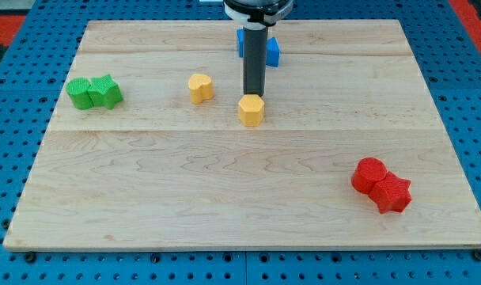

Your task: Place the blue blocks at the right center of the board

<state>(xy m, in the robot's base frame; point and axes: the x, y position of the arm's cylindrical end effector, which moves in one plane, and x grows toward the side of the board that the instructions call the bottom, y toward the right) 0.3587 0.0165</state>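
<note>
Blue blocks (270, 51) sit near the view's top centre, partly hidden behind the rod; a blue part also shows to the rod's left (240, 41). I cannot tell their shapes or whether they touch. My tip (253, 95) sits just below the blue blocks, right behind the yellow hexagon block (251, 110), touching or nearly touching it.
A yellow heart-shaped block (200, 87) lies left of the tip. Two green blocks (93, 93) sit together at the view's left. Two red blocks (381, 185) sit together at the lower right. The wooden board (225, 198) lies on a blue pegboard.
</note>
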